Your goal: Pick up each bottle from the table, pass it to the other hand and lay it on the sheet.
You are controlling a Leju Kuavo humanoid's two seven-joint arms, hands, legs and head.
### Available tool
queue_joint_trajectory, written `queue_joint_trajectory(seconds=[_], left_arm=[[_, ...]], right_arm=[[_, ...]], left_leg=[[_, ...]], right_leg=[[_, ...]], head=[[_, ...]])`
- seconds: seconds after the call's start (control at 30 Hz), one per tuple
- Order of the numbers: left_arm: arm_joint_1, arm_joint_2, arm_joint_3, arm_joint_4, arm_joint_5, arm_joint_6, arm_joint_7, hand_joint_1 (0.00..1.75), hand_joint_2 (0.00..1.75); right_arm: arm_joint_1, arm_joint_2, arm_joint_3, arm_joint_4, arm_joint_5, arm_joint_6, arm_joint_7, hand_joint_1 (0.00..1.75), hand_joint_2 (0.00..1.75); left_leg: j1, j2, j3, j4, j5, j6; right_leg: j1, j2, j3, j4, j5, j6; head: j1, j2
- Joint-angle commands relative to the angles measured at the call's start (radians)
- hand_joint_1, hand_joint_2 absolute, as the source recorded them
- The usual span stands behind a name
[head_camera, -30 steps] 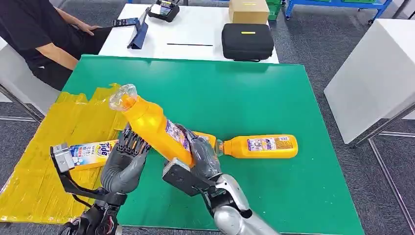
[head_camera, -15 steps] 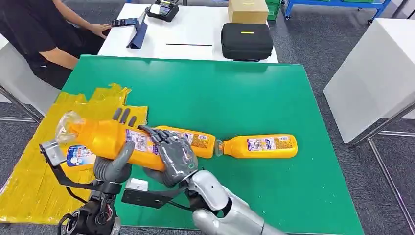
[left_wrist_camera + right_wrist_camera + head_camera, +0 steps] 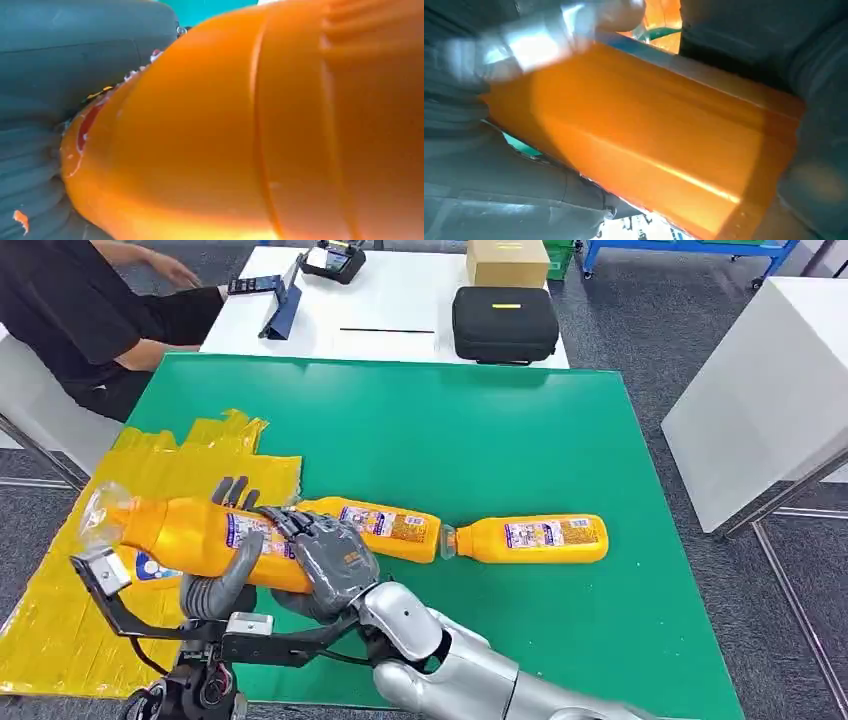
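Both hands hold one orange bottle [image 3: 190, 530] with a clear cap, nearly level above the yellow sheet [image 3: 60, 610]. My left hand [image 3: 222, 575] grips its middle, thumb across the front and fingers behind. My right hand [image 3: 325, 560] wraps the base end. Up close, the bottle [image 3: 250, 125] lies against the left hand [image 3: 60, 75], and the bottle [image 3: 649, 140] sits in the right hand [image 3: 474, 190]. Another bottle [image 3: 148, 568] with a blue label lies on the sheet beneath. Two orange bottles [image 3: 375, 525] [image 3: 530, 538] lie on the green table [image 3: 480, 430].
A person [image 3: 70, 310] sits at the back left beside a white table carrying a black case [image 3: 505, 322] and a cardboard box [image 3: 508, 260]. Another white table [image 3: 770, 380] stands to the right. The green table's far half is bare.
The held bottle has swung from steeply tilted to nearly level and moved left over the sheet. My left hand has closed around it, and my right arm has reached further left.
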Motion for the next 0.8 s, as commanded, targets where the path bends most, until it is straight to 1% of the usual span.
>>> queue_joint_trajectory(seconds=[0.03,0.13,0.17,0.2,0.23,0.27,0.3,0.33,0.37,0.4,0.43,0.47,0.5,0.53,0.57,0.6,0.63,0.67,0.7,0.73,0.77,0.8], left_arm=[[-0.077,-0.022,-0.011,0.018,-0.021,0.001,-0.006,1.75,1.75],[-0.088,-0.028,-0.007,0.017,-0.025,0.005,-0.006,1.75,1.75],[-0.088,-0.029,-0.006,0.017,-0.028,0.006,-0.005,1.75,1.75],[-0.088,-0.025,-0.007,0.016,-0.036,0.008,-0.006,1.75,1.75],[-0.089,-0.015,-0.009,0.015,-0.055,0.009,-0.009,1.75,1.75],[-0.09,-0.014,-0.006,0.015,-0.055,0.01,-0.009,1.75,1.75],[-0.099,-0.002,-0.007,0.02,-0.097,0.019,-0.011,1.75,1.75],[-0.107,0.011,-0.004,0.023,-0.156,0.037,-0.012,1.75,1.75],[-0.116,0.026,0.011,0.024,-0.24,0.058,-0.002,1.75,1.75],[-0.119,0.034,0.03,0.021,-0.337,0.072,0.01,1.75,1.75],[-0.116,0.031,0.057,0.02,-0.344,0.048,0.019,1.75,1.75],[-0.114,0.026,0.071,0.019,-0.348,0.034,0.022,1.75,1.75],[-0.114,0.026,0.071,0.019,-0.348,0.034,0.022,1.75,1.75],[-0.112,0.023,0.073,0.018,-0.35,0.031,0.022,1.75,1.75],[-0.112,0.023,0.073,0.018,-0.35,0.031,0.022,1.75,1.75],[-0.126,0.034,0.066,0.031,-0.524,0.099,0.039,1.75,1.75],[-0.137,0.04,0.083,0.035,-0.627,0.124,0.051,1.75,1.75],[-0.157,0.045,0.116,0.05,-0.82,0.173,0.075,1.75,1.75],[-0.169,0.046,0.138,0.058,-0.9,0.175,0.096,1.75,1.75],[-0.192,0.057,0.153,0.09,-1.071,0.216,0.11,1.75,1.75],[-0.22,0.066,0.167,0.137,-1.222,0.229,0.146,1.75,1.75],[-0.242,0.065,0.174,0.18,-1.298,0.237,0.166,1.75,1.75]], right_arm=[[0.032,0.021,0.115,0.122,-0.061,0.022,0.061,1.75,1.75],[0.029,0.02,0.07,0.136,-0.081,-0.002,0.077,1.75,1.75],[0.029,0.018,0.058,0.137,-0.084,-0.005,0.073,1.75,1.75],[0.042,0.014,0.023,0.129,-0.101,-0.036,0.078,0.21,1.75],[0.046,0.003,-0.004,0.124,-0.12,-0.038,0.08,0.0,1.75],[0.042,-0.002,-0.007,0.124,-0.119,-0.037,0.08,0.0,1.75],[0.062,-0.014,-0.048,0.094,-0.149,-0.051,0.083,0.0,1.75],[0.072,-0.032,-0.076,0.073,-0.158,-0.064,0.087,0.0,1.75],[0.101,-0.047,-0.133,0.04,-0.154,-0.095,0.124,0.0,0.0],[0.134,-0.066,-0.172,-0.002,-0.127,-0.093,0.142,0.0,0.0],[0.15,-0.077,-0.19,-0.021,-0.114,-0.081,0.138,0.0,0.0],[0.157,-0.08,-0.199,-0.027,-0.108,-0.075,0.135,0.0,0.0],[0.157,-0.08,-0.199,-0.027,-0.108,-0.075,0.135,0.0,0.0],[0.16,-0.078,-0.201,-0.027,-0.105,-0.073,0.133,0.0,0.0],[0.16,-0.078,-0.201,-0.027,-0.105,-0.073,0.133,0.0,0.0],[0.178,-0.077,-0.25,-0.024,-0.105,-0.092,0.152,0.0,0.0],[0.191,-0.093,-0.293,-0.024,-0.114,-0.097,0.15,0.0,0.0],[0.218,-0.115,-0.362,-0.039,-0.117,-0.106,0.14,0.0,0.0],[0.24,-0.131,-0.406,-0.054,-0.125,-0.105,0.113,0.0,0.0],[0.268,-0.145,-0.452,-0.079,-0.118,-0.106,0.096,0.0,0.0],[0.304,-0.16,-0.502,-0.122,-0.118,-0.093,0.064,0.0,0.0],[0.327,-0.169,-0.525,-0.153,-0.109,-0.082,0.047,0.0,0.0]], left_leg=[[0.001,-0.006,0.006,-0.001,-0.002,0.001],[0.001,-0.005,0.002,-0.001,0.0,0.0],[0.001,-0.007,0.004,-0.001,-0.001,0.001],[0.001,-0.006,0.003,-0.001,0.0,0.001],[0.001,-0.005,0.002,-0.001,0.0,0.0],[0.001,-0.007,0.004,-0.001,0.0,0.001],[0.001,-0.006,0.002,-0.001,0.0,0.0],[0.001,-0.007,0.003,-0.001,0.0,0.001],[0.001,-0.009,0.004,0.0,0.0,0.001],[0.001,-0.009,0.003,-0.001,0.0,0.001],[0.001,-0.007,0.001,-0.001,0.001,0.0],[0.001,-0.01,0.003,-0.001,0.0,0.001],[0.001,-0.007,0.002,-0.001,0.001,0.001],[0.001,-0.007,0.003,-0.001,0.0,0.001],[0.0,-0.006,0.001,-0.001,0.0,0.001],[0.0,-0.006,0.003,0.001,-0.002,0.001],[0.001,-0.004,0.001,0.0,0.0,0.0],[0.0,-0.007,0.003,0.0,-0.001,0.001],[0.001,-0.009,0.004,0.0,-0.001,0.001],[0.001,-0.01,0.002,-0.001,0.0,0.001],[0.0,-0.012,0.004,-0.001,0.0,0.001],[0.0,-0.01,0.002,-0.001,0.001,0.001]], right_leg=[[0.002,-0.005,0.008,-0.001,-0.003,-0.007],[0.001,-0.004,0.004,-0.001,-0.001,-0.004],[0.002,-0.006,0.006,-0.001,-0.003,-0.006],[0.001,-0.005,0.004,-0.001,-0.002,-0.004],[0.001,-0.005,0.003,-0.001,-0.001,-0.004],[0.002,-0.006,0.006,-0.001,-0.002,-0.006],[0.001,-0.005,0.003,-0.001,-0.001,-0.004],[0.001,-0.006,0.005,-0.001,-0.002,-0.005],[0.002,-0.008,0.006,-0.001,-0.003,-0.007],[0.001,-0.008,0.005,-0.001,-0.002,-0.005],[0.001,-0.006,0.003,-0.002,-0.001,-0.004],[0.002,-0.009,0.004,-0.002,-0.002,-0.005],[0.001,-0.006,-0.001,-0.001,-0.001,-0.004],[0.001,-0.006,0.001,-0.001,-0.001,-0.005],[0.0,-0.004,0.004,0.0,-0.001,-0.004],[0.001,-0.003,0.006,0.001,-0.002,-0.006],[0.001,-0.002,0.003,0.0,0.0,-0.003],[0.001,-0.005,0.006,0.0,-0.002,-0.006],[0.001,-0.007,0.008,0.0,-0.003,-0.007],[0.001,-0.008,0.007,-0.001,-0.002,-0.005],[0.001,-0.01,0.008,0.0,-0.002,-0.007],[0.001,-0.009,0.005,-0.001,-0.001,-0.004]], head=[[0.0,0.0],[0.0,0.0],[0.0,0.0],[0.0,0.0],[0.0,0.0],[0.0,0.0],[0.0,0.0],[0.0,0.0],[0.0,0.0],[0.0,0.0],[0.0,0.0],[0.0,0.0],[0.0,0.0],[0.0,0.0],[0.0,0.0],[0.0,0.0],[0.0,0.0],[0.0,0.0],[0.0,0.0],[0.0,0.0],[0.0,0.0],[0.0,0.0]])
